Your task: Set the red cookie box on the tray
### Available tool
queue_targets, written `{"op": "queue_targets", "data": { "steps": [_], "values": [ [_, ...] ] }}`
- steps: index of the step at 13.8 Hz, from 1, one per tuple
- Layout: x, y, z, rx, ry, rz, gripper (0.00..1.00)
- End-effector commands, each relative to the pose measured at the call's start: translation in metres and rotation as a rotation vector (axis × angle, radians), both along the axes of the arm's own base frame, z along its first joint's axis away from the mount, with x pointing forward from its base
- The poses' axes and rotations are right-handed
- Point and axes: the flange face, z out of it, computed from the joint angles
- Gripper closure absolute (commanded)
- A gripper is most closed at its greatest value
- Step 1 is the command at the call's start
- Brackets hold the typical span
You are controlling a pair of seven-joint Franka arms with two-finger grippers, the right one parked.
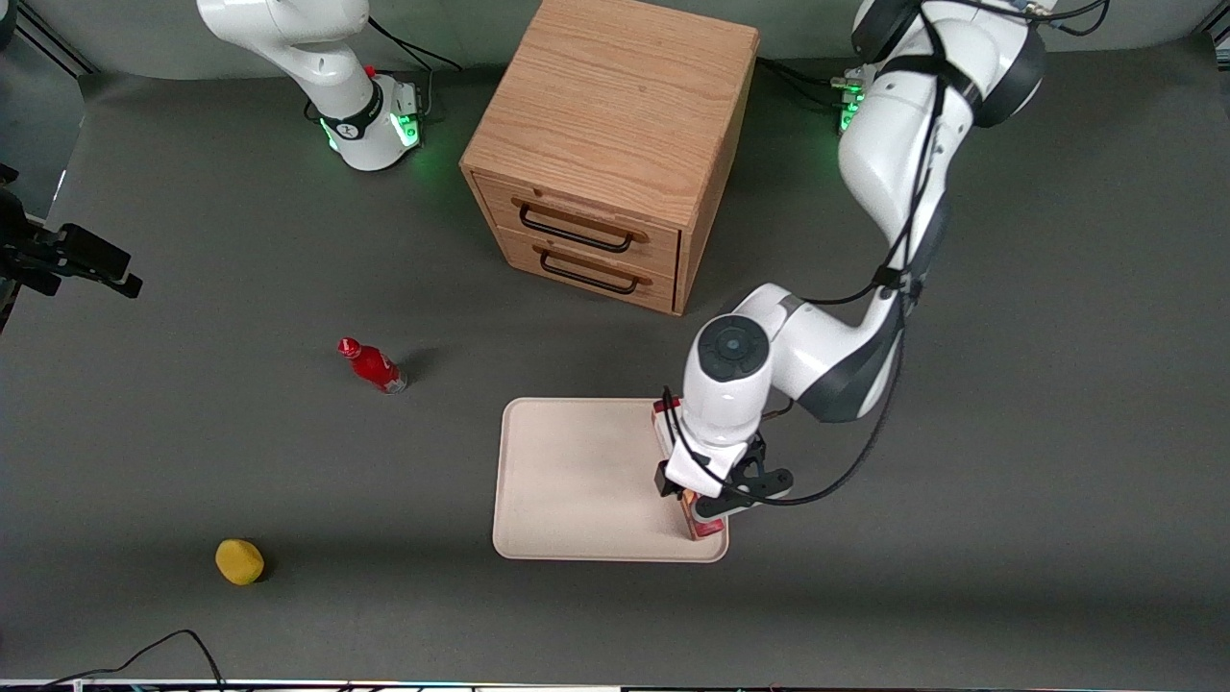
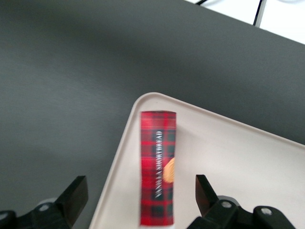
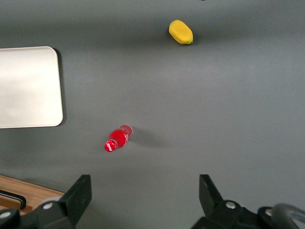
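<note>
One red cookie box (image 2: 158, 167), light stiff carton, crushable; lies on tray (image 1: 567, 481) along its working-arm edge. Hand (image 2: 140, 200) above it, fingers wide, clear. Grip across narrow long sides, mid-length.

Your dark grey tabletop (image 1: 1009, 432) carries a wooden drawer cabinet (image 1: 605, 144); the tray (image 1: 577, 481) nearer the camera; a small red bottle (image 1: 373, 365) and yellow lump (image 1: 239, 561) toward the parked arm's end; gripper (image 1: 706, 500) above the tray.

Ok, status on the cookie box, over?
Gripper open, well above the cookie box, fingers apart from it. Box lying on the tray, along one edge. Nothing in the way.
</note>
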Motion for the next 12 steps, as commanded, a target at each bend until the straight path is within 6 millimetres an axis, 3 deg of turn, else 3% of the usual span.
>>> {"op": "queue_targets", "data": {
  "steps": [1, 2, 6, 12],
  "values": [
    [-0.011, 0.029, 0.053, 0.045, 0.094, -0.092, 0.00],
    [-0.018, 0.043, 0.071, 0.055, 0.136, -0.135, 0.00],
    [-0.056, 0.148, 0.133, 0.090, 0.218, -0.277, 0.00],
    [-0.105, 0.268, 0.187, 0.139, 0.290, -0.333, 0.00]
  ]
}}
